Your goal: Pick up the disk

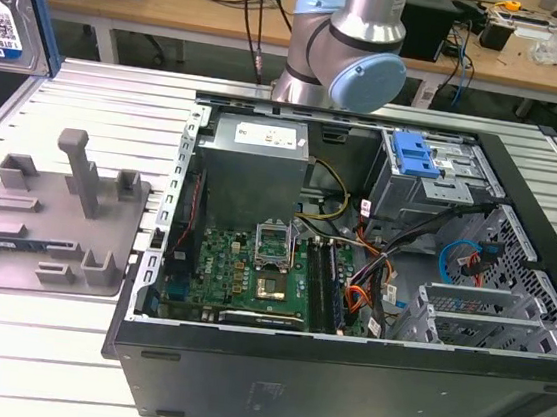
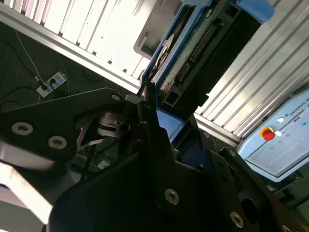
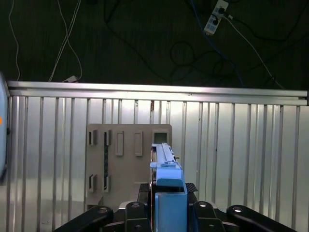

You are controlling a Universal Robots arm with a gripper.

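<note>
Silver and blue, the disk (image 1: 7, 12) is up in the air at the top corner on the exterior view's left, with its white label facing out. It is well above the grey fixture (image 1: 50, 228) on the ribbed metal table (image 1: 30, 361), and well apart from the open computer case (image 1: 351, 277).

In both wrist views the gripper (image 3: 166, 203) is closed on the disk, its black fingers (image 2: 149, 121) pressing the two flat faces while the blue rail sticks out past them. In the first wrist view the disk (image 3: 166, 174) stands on edge, with the fixture (image 3: 125, 164) lying far below it.

I think the disk is hard and stiff, so it will not bend — but it is smooth metal and may slip. It looks a bit heavy for its size. It could break inside if dropped. Holding the flat faces near the middle seems best, away from the plug end.
</note>
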